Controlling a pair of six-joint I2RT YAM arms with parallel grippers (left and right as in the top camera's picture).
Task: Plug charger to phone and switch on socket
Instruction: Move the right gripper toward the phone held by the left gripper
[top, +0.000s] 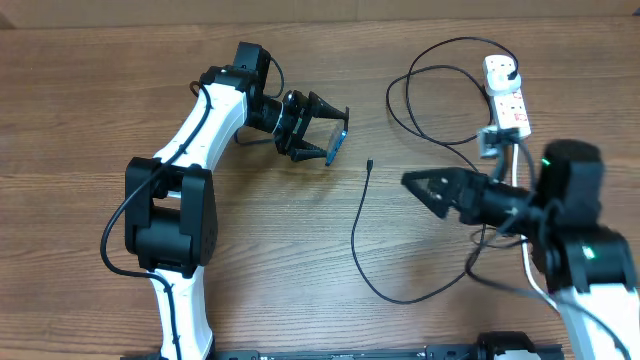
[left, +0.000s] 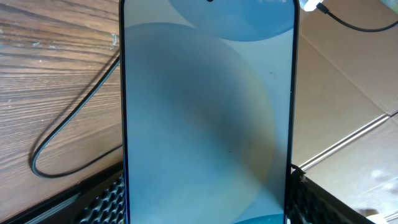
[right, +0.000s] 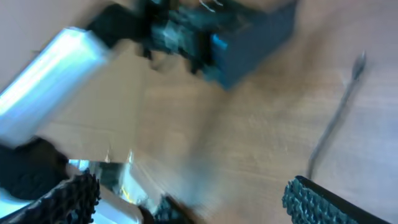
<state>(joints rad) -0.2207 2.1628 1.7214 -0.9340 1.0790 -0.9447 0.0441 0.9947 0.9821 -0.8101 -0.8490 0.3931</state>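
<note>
Phone (top: 338, 146) clamped by its side edges between left gripper (top: 336, 137) fingertips, left of charger (top: 353, 235) tip; long axis apparently near upright, camera-hole end up, screen facing wrist. Right gripper (top: 418, 192) spread wide, empty, right of that tip.

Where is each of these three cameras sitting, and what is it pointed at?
Overhead: above the table, looking straight down; both arms show.
Left wrist: on the left arm, facing the phone its gripper holds; fingers at bottom.
Right wrist: on the right arm, blurred, facing the cable tip; fingers at bottom.
All share the cable.
</note>
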